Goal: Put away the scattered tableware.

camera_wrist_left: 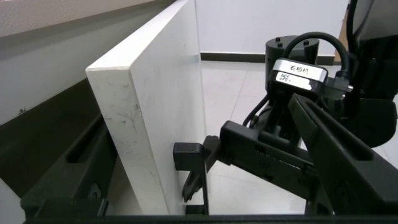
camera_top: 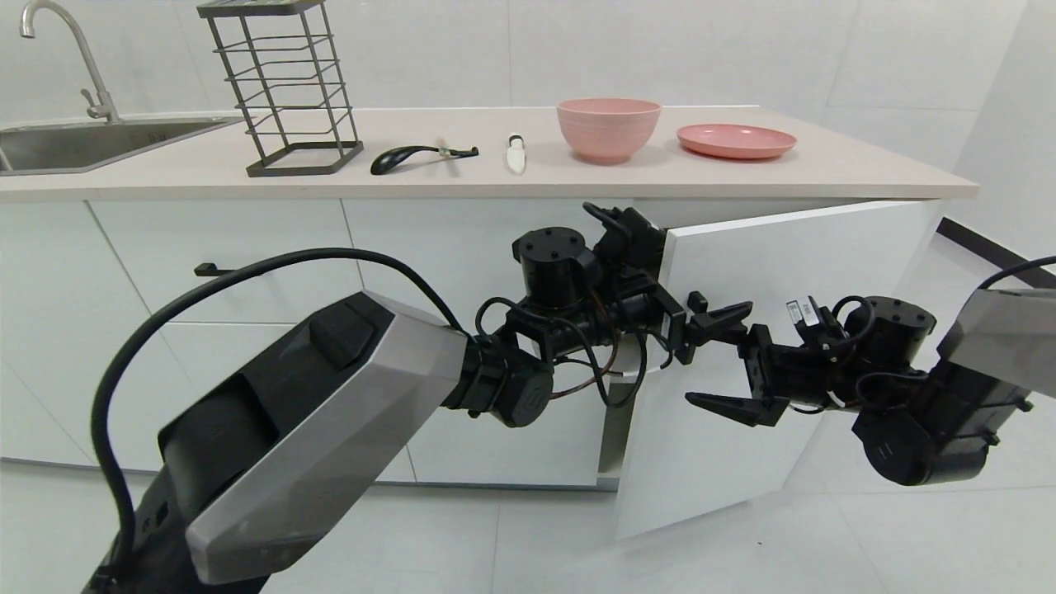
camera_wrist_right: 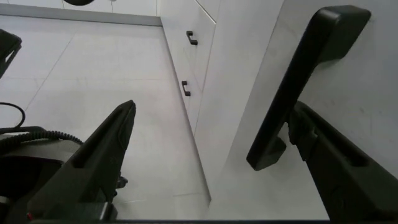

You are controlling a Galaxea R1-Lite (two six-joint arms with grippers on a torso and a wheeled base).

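On counter (camera_top: pixel 866 169), left to right: sink (camera_top: pixel 99 140), rack (camera_top: pixel 289 91), spoon (camera_top: pixel 404 155), small utensil (camera_top: pixel 516 153), bowl (camera_top: pixel 609 128), plate (camera_top: pixel 736 140). Below bowl and plate: cabinet door (camera_top: pixel 784 346), swung open.

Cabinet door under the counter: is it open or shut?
Open, partway. The cabinet door stands swung out from the cabinet front, showing its thick edge and dark space behind it.

White cabinet door (camera_wrist_left: pixel 149 106) edge-on, black handle (camera_wrist_left: pixel 188 151); right gripper (camera_wrist_left: pixel 261 155) beside handle, jaws apart
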